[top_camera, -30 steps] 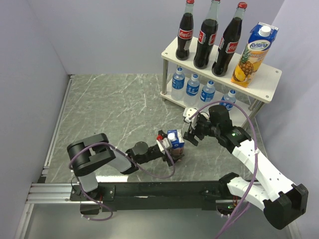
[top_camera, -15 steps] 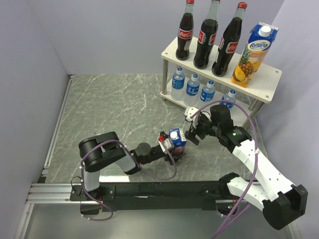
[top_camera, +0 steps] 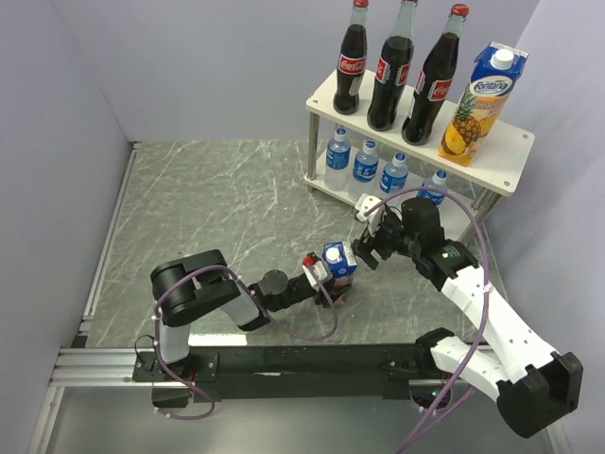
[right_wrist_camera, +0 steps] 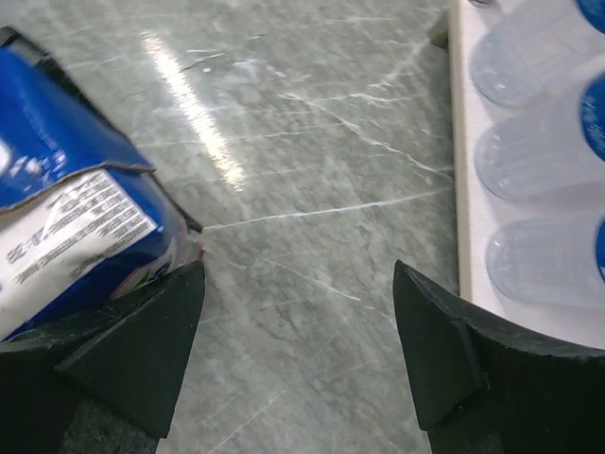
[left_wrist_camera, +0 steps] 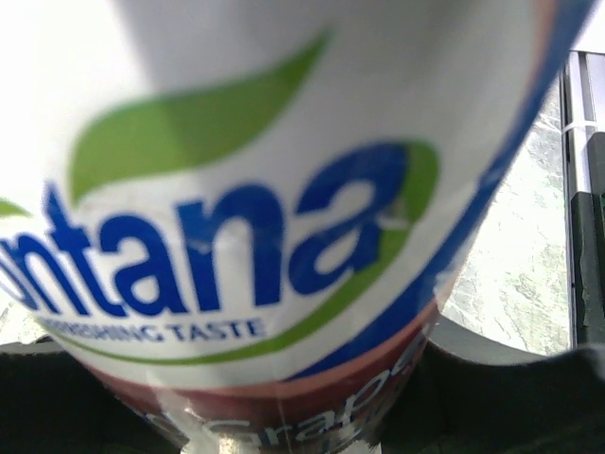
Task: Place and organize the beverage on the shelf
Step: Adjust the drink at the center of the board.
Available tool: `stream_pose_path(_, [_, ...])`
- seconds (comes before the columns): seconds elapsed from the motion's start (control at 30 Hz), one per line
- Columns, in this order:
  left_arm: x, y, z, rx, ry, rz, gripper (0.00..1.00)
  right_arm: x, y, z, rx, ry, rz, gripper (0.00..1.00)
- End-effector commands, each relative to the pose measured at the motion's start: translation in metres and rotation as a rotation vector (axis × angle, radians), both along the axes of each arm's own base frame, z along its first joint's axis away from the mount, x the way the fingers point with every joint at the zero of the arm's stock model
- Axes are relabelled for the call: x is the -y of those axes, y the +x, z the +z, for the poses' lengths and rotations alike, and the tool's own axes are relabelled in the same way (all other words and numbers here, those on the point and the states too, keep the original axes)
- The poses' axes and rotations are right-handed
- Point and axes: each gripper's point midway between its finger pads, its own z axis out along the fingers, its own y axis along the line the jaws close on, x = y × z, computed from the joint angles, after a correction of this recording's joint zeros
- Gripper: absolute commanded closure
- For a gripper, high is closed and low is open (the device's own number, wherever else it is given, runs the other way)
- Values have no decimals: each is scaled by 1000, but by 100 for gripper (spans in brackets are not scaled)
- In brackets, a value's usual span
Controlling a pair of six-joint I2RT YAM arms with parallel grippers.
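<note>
A blue-topped juice carton (top_camera: 337, 261) stands on the grey marble table with my left gripper (top_camera: 331, 284) shut on its lower part. It fills the left wrist view (left_wrist_camera: 236, 189), pressed against a dark finger (left_wrist_camera: 515, 397). My right gripper (top_camera: 365, 250) hangs open just right of it, nothing between its fingers (right_wrist_camera: 142, 340); the carton (right_wrist_camera: 66, 218) lies beside the left one. On the shelf (top_camera: 508, 157), three cola bottles (top_camera: 389, 71) and another juice carton (top_camera: 482, 104) stand on top. Several water bottles (top_camera: 364, 170) fill the lower board (right_wrist_camera: 468, 189).
Purple walls close the table at the left (top_camera: 57, 142) and behind. A metal rail (top_camera: 236, 361) runs along the near edge between the arm bases. Purple cables (top_camera: 473, 236) loop above the right arm. Open marble (top_camera: 217, 199) lies left of the shelf.
The left gripper has closed in on the carton. The right gripper has moved a little to the right. The carton shifted slightly right.
</note>
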Motion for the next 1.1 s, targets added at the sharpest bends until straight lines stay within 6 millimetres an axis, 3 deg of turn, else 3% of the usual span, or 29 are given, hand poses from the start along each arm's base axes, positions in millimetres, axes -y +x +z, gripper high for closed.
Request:
stream_pose_path(0.0, [10,1,41,15,-131,-7,85,10,22,27,89,47,-125,13])
stream_pose_path(0.13, [14,2,35,-60,-138,32,88,29,33,45,122,77,-270,11])
stream_pose_path(0.27, [1,22,30,-141,-186,217,89,41,35,54,133,97,-335,11])
stream_pose_path(0.33, [2,22,28,-166,-200,257,90,44,32,58,128,99,-347,11])
stream_pose_path(0.43, [4,26,22,-172,-194,357,76,39,21,62,112,129,-318,11])
stream_pose_path(0.47, [5,26,21,-163,-187,375,65,37,18,63,107,140,-301,11])
stream_pose_path(0.57, [8,24,23,-146,-188,414,42,30,5,62,78,164,-258,11])
stream_pose_path(0.63, [10,21,26,-146,-192,406,36,28,-1,61,58,172,-235,11])
stream_pose_path(0.73, [8,14,31,-151,-189,394,15,27,-7,54,40,167,-219,11])
stream_pose_path(0.77, [7,12,33,-146,-185,388,3,27,-8,53,38,165,-218,11])
stream_pose_path(0.87, [6,0,47,-139,-175,362,1,28,-13,43,17,152,-212,11])
stream_pose_path(1.07, [3,-13,51,-168,-119,315,0,31,-22,37,7,136,-205,10])
